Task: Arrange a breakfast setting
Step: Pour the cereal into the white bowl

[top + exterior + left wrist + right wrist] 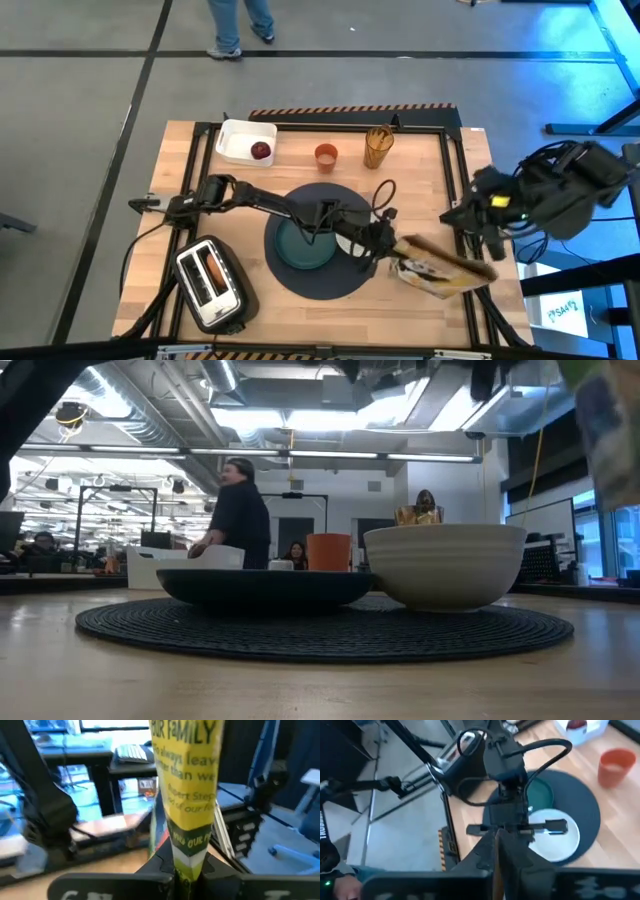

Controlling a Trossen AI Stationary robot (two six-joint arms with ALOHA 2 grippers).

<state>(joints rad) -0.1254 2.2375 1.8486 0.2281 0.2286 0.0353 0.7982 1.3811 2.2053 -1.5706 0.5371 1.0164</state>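
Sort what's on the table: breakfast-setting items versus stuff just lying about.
Setting: dark-grey mat, teal plate, white bowl, orange cup, dark red fruit, and the cereal box that the left gripper grips.

Lying about: toaster, white tray, amber glass.

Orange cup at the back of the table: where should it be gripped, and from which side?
Grip the orange cup by its rim, coming straight down from above, one finger inside and one outside. It stands upright, mouth open, with gaps to the white tray and the stick holder beside it. The left gripper is occupied, holding a box.
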